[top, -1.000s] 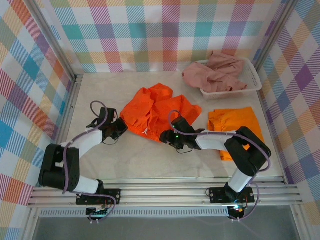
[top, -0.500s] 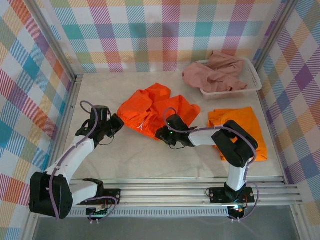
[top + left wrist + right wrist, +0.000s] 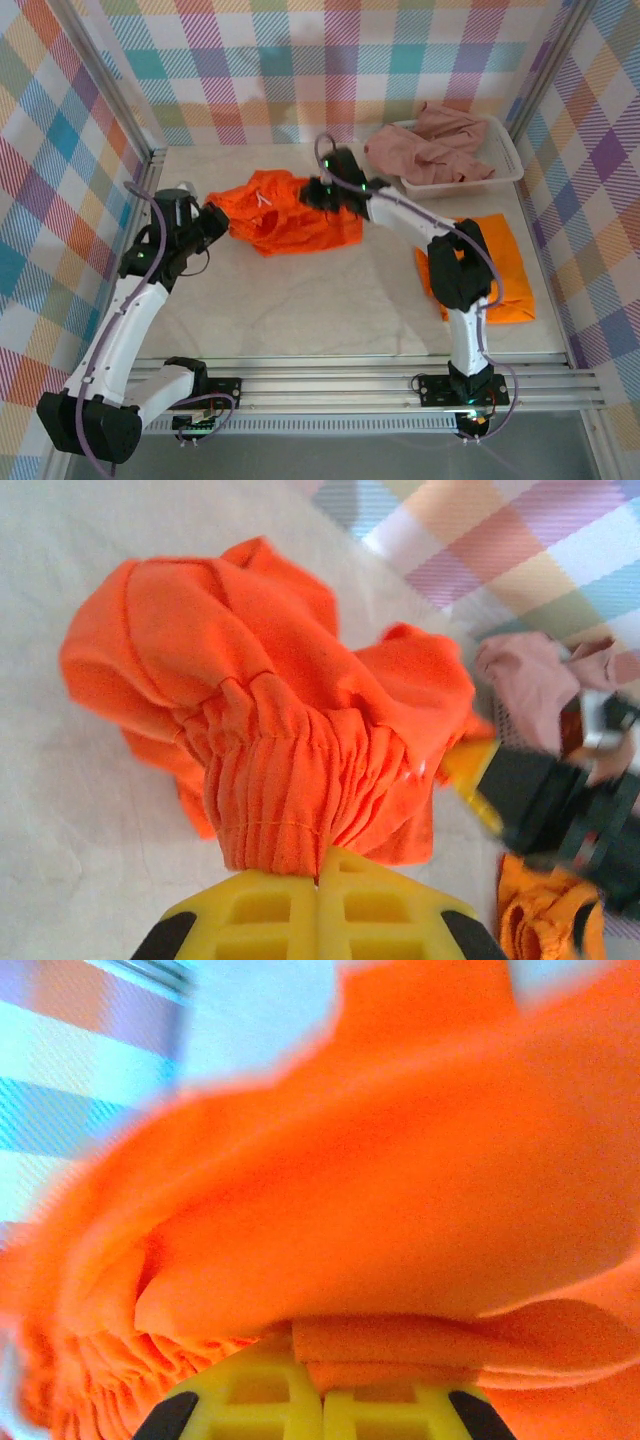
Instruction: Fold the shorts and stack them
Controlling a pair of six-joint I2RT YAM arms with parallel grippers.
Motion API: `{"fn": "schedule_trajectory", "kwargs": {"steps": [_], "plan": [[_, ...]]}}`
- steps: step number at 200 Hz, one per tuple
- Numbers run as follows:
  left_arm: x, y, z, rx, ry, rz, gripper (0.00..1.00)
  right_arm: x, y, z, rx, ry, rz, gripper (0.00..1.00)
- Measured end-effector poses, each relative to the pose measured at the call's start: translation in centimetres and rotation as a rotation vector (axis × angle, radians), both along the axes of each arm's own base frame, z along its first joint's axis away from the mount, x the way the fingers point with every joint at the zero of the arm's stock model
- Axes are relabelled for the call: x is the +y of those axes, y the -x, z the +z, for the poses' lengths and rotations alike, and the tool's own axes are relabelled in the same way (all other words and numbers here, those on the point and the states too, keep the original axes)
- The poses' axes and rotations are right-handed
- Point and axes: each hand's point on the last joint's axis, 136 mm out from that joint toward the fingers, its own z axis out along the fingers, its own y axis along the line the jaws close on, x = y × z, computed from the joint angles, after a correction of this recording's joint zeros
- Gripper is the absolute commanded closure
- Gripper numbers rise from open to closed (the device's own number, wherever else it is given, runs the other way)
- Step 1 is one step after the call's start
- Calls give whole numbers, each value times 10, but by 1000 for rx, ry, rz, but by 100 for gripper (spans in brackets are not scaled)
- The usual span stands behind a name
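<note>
Shorts, folded orange shorts: a flat, squared-off layer at 4 o'clock on the table, nearest the arm bases. Judged to be the start of the stack.
Left gripper: at 9 o'clock of the cloth, clenched on it. In the left wrist view its yellow fingers pinch a bunched, gathered elastic waistband.
Loose orange shorts: mid-table, strung between both grippers. The cloth is thin, matte and crumpled, sagging in soft folds, with a white drawstring lying on top.
Why held so: a grip at each end probably lets the arms pull the cloth wide and lay it smooth for folding.
Right gripper: at 2 o'clock of the cloth, clamped on a doubled hem. In the right wrist view, the fabric billows over its fingers.
Pink shorts: a dusty, rumpled heap at 1 o'clock, unfolded and waiting.
Basket: white plastic mesh, holding the pink heap at the far right.
</note>
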Motion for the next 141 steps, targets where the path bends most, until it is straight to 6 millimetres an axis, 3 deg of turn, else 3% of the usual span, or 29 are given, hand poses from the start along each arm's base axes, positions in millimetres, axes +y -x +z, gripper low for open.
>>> {"fn": "schedule_trajectory", "kwargs": {"steps": [23,38,48,68,93,115,141], "plan": [[10,-1,48,-92,-53,25,100,31,-43,88,-202,-97,103,100],[16,1,85,-177,-81,38,100,45,-50,140,-334,-178,168,100],[18,5,109,-236,-94,41,100,47,-48,164,-391,-227,199,100],[21,24,148,-358,-104,33,100,49,-38,189,-438,-302,263,100],[8,51,178,-495,-78,-36,100,41,-35,191,-457,-310,318,100],[-25,63,162,-528,-42,-158,100,32,-33,197,-483,-316,360,100],[-90,70,101,-470,-30,-348,100,6,-40,207,-514,-309,363,97]]}}
